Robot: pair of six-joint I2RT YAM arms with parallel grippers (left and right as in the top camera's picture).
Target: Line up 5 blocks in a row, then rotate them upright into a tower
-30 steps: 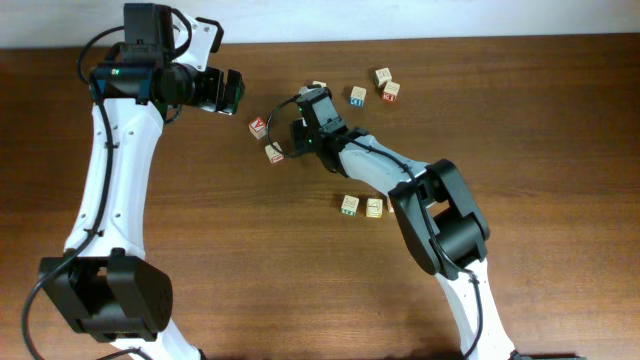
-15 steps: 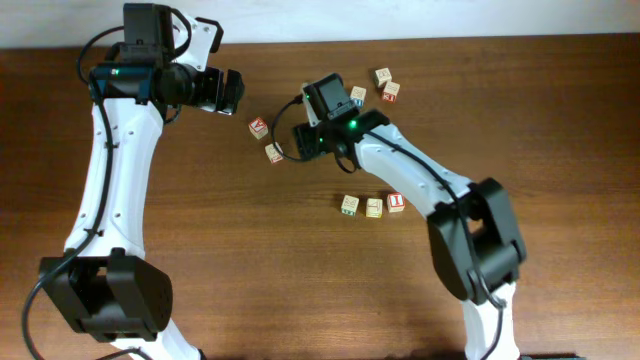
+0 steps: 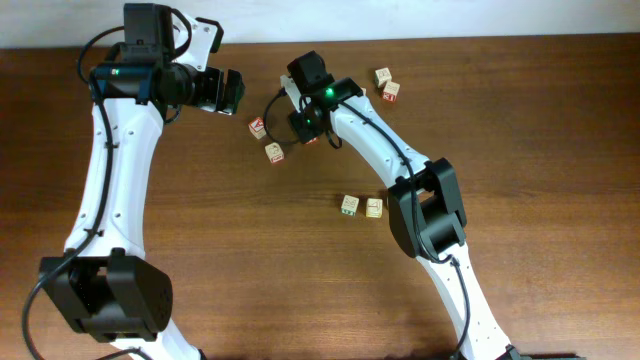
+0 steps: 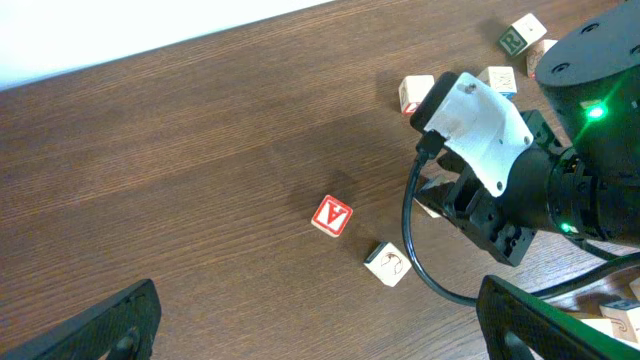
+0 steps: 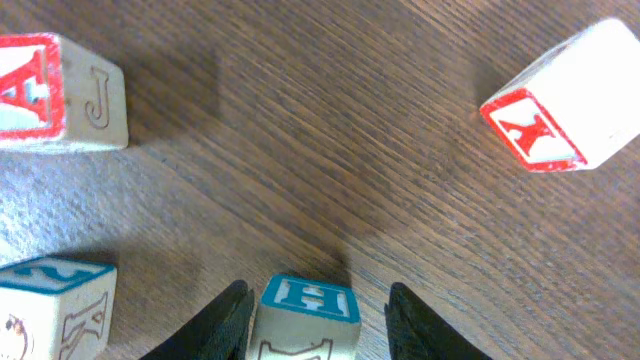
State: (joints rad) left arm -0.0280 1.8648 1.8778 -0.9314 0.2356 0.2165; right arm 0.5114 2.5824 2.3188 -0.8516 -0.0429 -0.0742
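– Right tool [image 5: 318,297] spread, straddling blue-lettered cube [image 5: 305,310], gap one side, not clamped.
– Wrong cube? Two red-lettered blocks [image 5: 60,90] sit beside it, near far edge of table [image 5: 350,150]. I'd centre on one, square jaws, then twist.

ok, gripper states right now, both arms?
Left gripper: open, empty.
Right gripper: open, jaws straddling the blue H cube, a gap showing on either side, not gripping.

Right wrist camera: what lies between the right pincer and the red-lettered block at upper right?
Between the right pincer and the red-lettered block, the right wrist view shows only bare tabletop; a blue H cube sits between the pincer's fingers.
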